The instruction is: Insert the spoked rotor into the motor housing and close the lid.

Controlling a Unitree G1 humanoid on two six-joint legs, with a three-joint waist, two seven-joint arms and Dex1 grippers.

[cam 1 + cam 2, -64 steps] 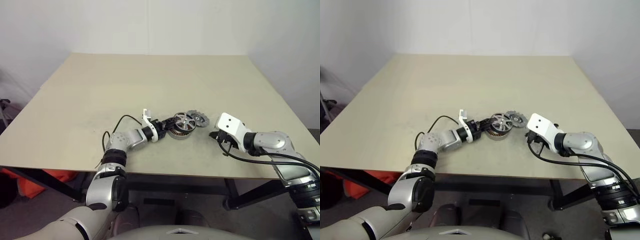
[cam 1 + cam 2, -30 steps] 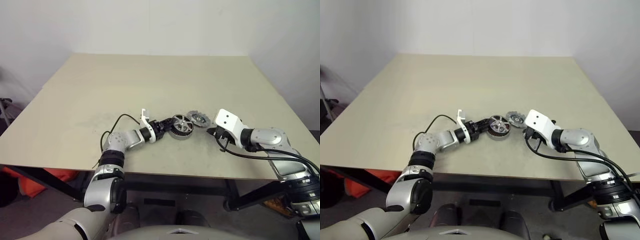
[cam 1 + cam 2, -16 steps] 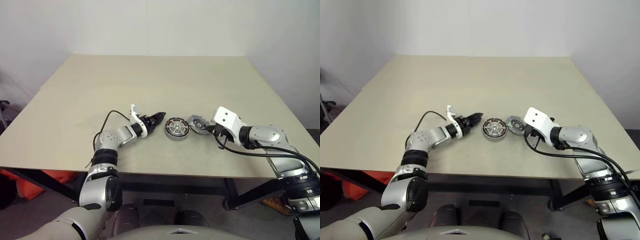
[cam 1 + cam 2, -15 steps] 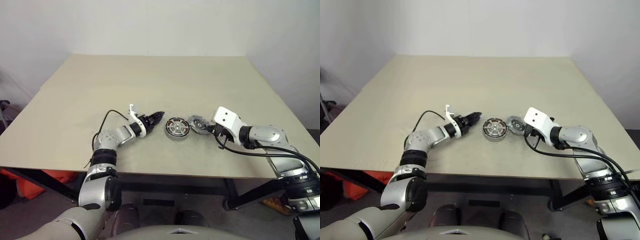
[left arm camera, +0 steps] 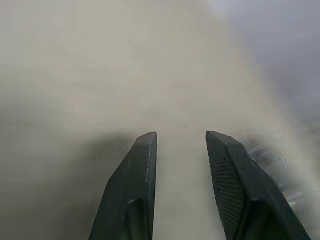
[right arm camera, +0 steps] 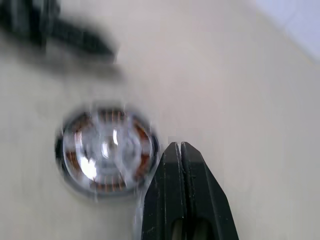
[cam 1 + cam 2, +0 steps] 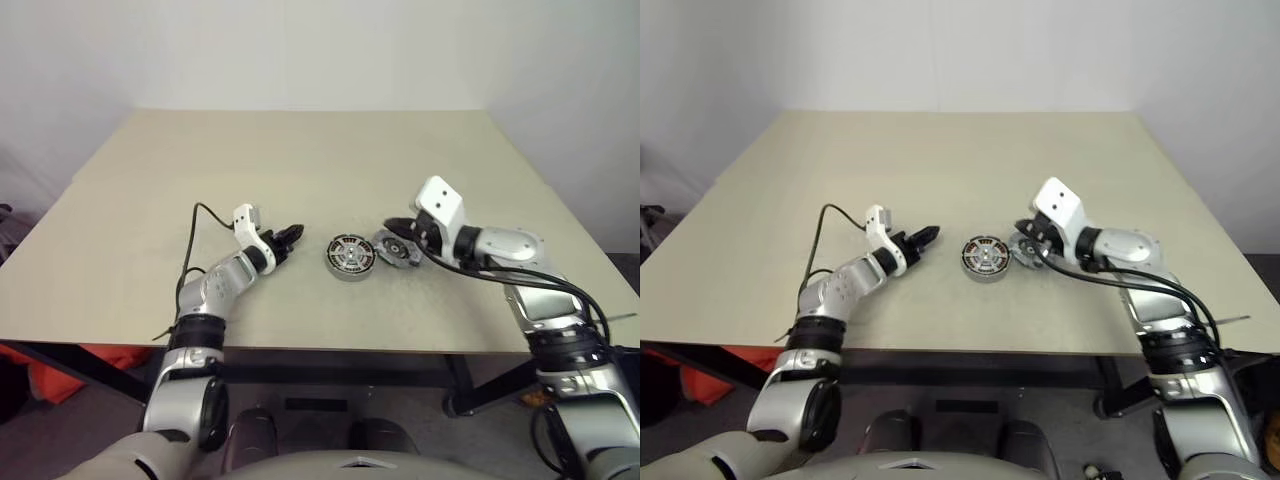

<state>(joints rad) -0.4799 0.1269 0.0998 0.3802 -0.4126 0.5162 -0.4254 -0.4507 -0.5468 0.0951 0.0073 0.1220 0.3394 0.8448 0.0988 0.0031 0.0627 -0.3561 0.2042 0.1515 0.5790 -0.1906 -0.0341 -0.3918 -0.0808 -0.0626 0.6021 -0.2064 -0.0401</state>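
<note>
- Sitting near the front-middle of a beige table point(image 7: 300, 160) is the motor housing point(image 7: 351, 256), a squat round metal puck with copper-coloured windings showing around a silver centre.
- Inside the housing lies the spoked rotor point(image 7: 985, 255), its shiny face turned up; it is hard to make out in detail.
- To the left of the housing, a little apart from it, is the left gripper point(image 7: 289, 236), pointing towards the housing. Its two black fingers point(image 5: 136, 190) stand apart with bare table between them, holding nothing.
- Just right of the housing lies the lid point(image 7: 394, 250), a flat grey disc with a notched edge, resting on the table.
- Over the lid's far right edge is the right gripper point(image 7: 391, 226), its fingers point(image 6: 182, 200) pressed tightly together, empty.
</note>
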